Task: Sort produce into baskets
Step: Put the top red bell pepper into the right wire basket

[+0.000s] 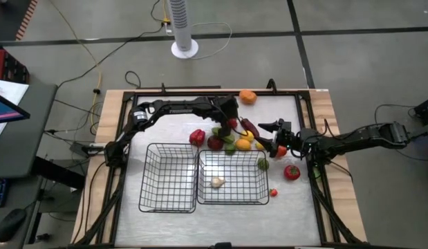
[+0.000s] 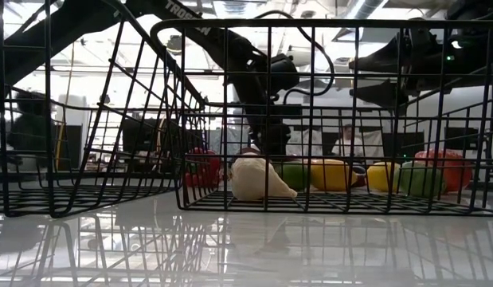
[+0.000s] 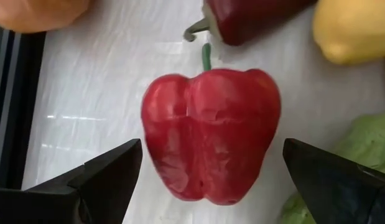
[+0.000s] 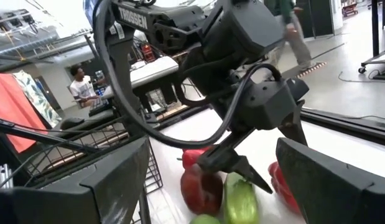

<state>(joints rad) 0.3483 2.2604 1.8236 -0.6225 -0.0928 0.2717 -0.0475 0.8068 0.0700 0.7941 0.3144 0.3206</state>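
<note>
Left fingers: in the left wrist view we see the left gripper with its fingers spread wide on either side of a red bell pepper, not touching it.
Red bell pepper: it lies on the white worktop; this view shows its green stem and the neighbours just beside it, a dark red pepper, a yellow fruit and a pale green piece.
Right fingers: the right wrist view shows the right gripper with fingers held apart, nothing between them, facing the left arm's head above the pile.
High view: we see the left gripper over the cluster of produce beyond the baskets and the right gripper at the cluster's right edge.
Baskets: the left basket holds nothing we can see; the right basket holds one pale piece.
Strays: an orange fruit near the far edge, a tomato right of the baskets.
Low view: only here does the pale piece show as a bulb behind the wire.
Room: one person sits and another is on their feet beyond the worktop in the right wrist view.
</note>
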